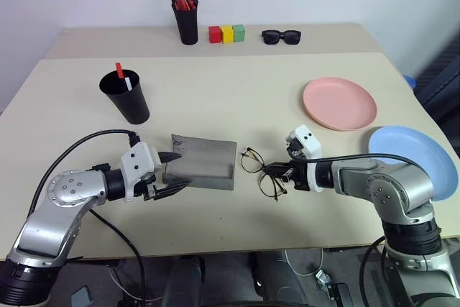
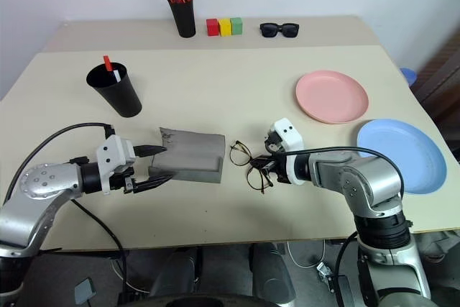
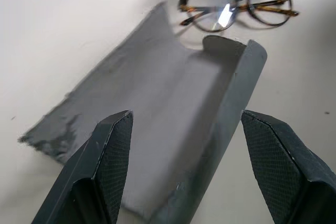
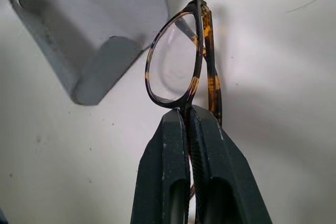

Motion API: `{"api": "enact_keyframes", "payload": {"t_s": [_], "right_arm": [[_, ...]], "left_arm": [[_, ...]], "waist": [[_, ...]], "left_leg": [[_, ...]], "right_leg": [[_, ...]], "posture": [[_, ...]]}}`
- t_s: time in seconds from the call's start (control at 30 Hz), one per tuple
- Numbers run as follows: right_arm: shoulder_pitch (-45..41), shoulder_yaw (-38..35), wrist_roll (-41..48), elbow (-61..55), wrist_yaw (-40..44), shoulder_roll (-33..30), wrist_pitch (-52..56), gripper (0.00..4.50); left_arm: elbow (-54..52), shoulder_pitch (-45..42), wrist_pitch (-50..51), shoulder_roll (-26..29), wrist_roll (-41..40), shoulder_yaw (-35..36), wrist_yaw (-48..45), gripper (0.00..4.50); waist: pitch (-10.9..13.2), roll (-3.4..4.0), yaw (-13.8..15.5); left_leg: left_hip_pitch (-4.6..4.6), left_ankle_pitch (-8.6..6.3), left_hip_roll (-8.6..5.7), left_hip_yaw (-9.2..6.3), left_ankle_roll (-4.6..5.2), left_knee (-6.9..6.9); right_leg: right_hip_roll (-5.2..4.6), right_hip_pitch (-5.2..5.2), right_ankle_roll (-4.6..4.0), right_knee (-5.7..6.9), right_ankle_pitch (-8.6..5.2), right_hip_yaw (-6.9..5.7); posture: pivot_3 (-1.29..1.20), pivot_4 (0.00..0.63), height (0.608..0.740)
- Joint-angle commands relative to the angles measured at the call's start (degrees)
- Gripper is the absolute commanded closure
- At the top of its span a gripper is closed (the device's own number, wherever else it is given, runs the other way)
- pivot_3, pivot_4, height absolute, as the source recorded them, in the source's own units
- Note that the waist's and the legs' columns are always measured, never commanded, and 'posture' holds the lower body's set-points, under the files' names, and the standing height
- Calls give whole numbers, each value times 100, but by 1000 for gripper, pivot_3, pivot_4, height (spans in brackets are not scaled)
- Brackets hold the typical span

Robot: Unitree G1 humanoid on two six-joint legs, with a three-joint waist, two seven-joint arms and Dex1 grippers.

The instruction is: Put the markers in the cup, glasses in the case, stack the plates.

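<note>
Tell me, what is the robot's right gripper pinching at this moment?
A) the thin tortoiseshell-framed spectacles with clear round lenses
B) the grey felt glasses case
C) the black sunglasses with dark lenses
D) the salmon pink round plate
A: the right gripper has its two black fingers closed on the frame of the thin tortoiseshell-framed spectacles, while the open grey felt glasses case lies apart from them on the table.
</note>
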Motion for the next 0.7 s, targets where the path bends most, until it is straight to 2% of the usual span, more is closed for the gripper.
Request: {"api": "enact_keyframes", "payload": {"t_s": [0.03, 0.1, 0.17, 0.23, 0.3, 0.37, 0.43, 0.57, 0.7], "right_arm": [[-342, 424, -348, -582, 459, -592, -835, 4474], [-622, 684, -561, -704, 730, -905, -1271, 4474], [-1246, 810, -575, -568, 873, -762, -1491, 4474], [-1788, 922, -503, -383, 907, -395, -1549, 4474], [-2178, 958, -275, -139, 775, 243, -1308, 4474], [-2472, 1256, -420, 163, 577, 823, -1279, 4474], [-2647, 1610, -642, 527, 406, 1327, -1308, 4474], [-2716, 2399, -1260, 1168, 419, 1714, -1833, 4474], [-2545, 2781, -1658, 1284, 659, 1439, -2097, 4474]], "left_arm": [[-80, 238, 18, -37, -72, 451, 267, 1135], [-48, 409, 21, -87, -130, 724, 412, 1135], [31, 581, 87, -176, -265, 1198, 619, 1135], [120, 751, 127, -204, -343, 1566, 717, 1135], [211, 973, 14, -146, -290, 1786, 655, 1135], [351, 1166, -90, -110, -272, 2005, 584, 1135], [472, 1346, -136, -99, -347, 2210, 487, 1135], [405, 1706, -76, -114, -530, 2470, 332, 1135], [188, 1950, -131, -159, -503, 2532, 391, 1135]], "waist": [[2, 3, -11], [2, 4, -26], [2, 4, -62], [2, 3, -117], [-1, -1, -139], [-1, -1, -159], [-1, -1, -149], [-2, -3, -112], [-2, -3, -100]], "left_leg": [[0, 0, 0, 0, 0, 0], [0, 0, 1, 8, 0, -4], [1, -1, 6, 11, 1, -7], [2, 0, 8, 12, 1, -10], [2, 0, 11, 9, 1, -10], [2, -1, 11, 9, 2, -14], [-2, -1, 10, 9, 2, -15], [-7, -1, 6, 11, 2, -12], [-10, -1, 4, 13, 1, -10]], "right_leg": [[0, -1, 0, 0, 0, 0], [-1, -7, 0, -1, 0, 4], [2, -11, -5, -1, -3, 4], [4, -15, -8, 3, -1, 4], [8, -15, -8, 4, -1, 3], [7, -16, -9, 4, 0, 4], [6, -20, -9, 5, 0, 4], [-3, -20, -13, 0, -2, 2], [-7, -20, -15, -5, -3, 3]], "posture": [[0, 150, 740], [0, 150, 740], [0, 150, 740], [0, 150, 740], [0, 150, 740], [0, 150, 740], [0, 150, 740], [0, 150, 740], [0, 150, 740]]}}
